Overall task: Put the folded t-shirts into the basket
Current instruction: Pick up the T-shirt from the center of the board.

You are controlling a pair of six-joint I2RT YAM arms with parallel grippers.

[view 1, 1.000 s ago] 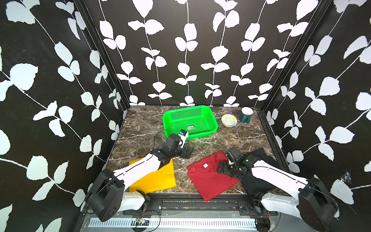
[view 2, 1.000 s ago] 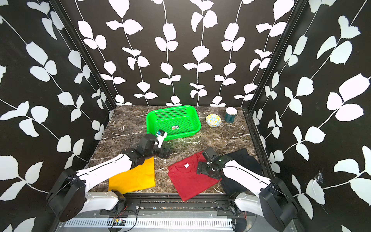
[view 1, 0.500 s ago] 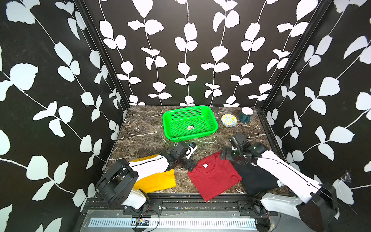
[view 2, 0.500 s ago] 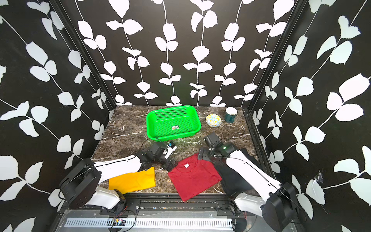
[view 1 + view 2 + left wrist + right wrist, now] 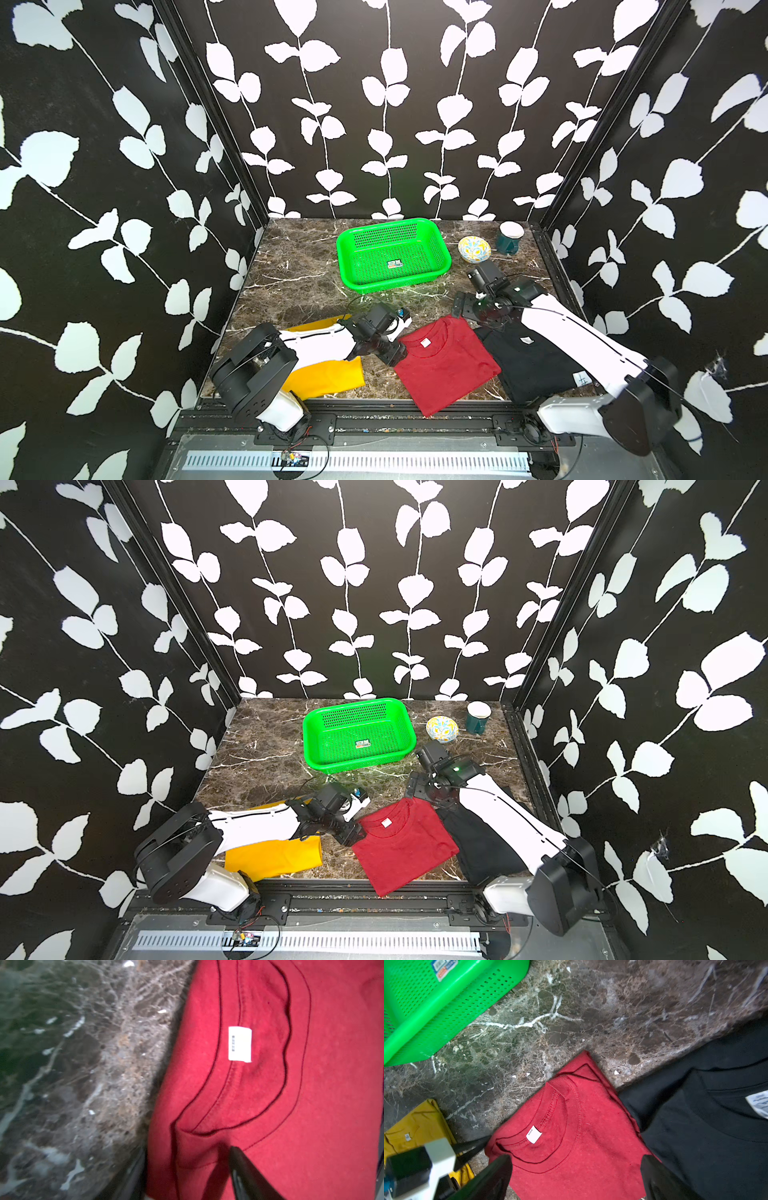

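We see the left gripper (image 5: 187,1165) straddling a collar corner of the dark red shirt (image 5: 446,361), one finger (image 5: 245,1169) on top; we can't tell if it's clamped. The right gripper (image 5: 575,1174) hangs open-jawed, empty, over the other collar corner. We'd call this the grasp step; next: pinch, lift, carry to the empty basket (image 5: 390,287) beyond both.

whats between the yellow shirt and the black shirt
The red shirt, its edge against the black shirt, with the left claw at its corner nearer the yellow shirt. Both top views show it.
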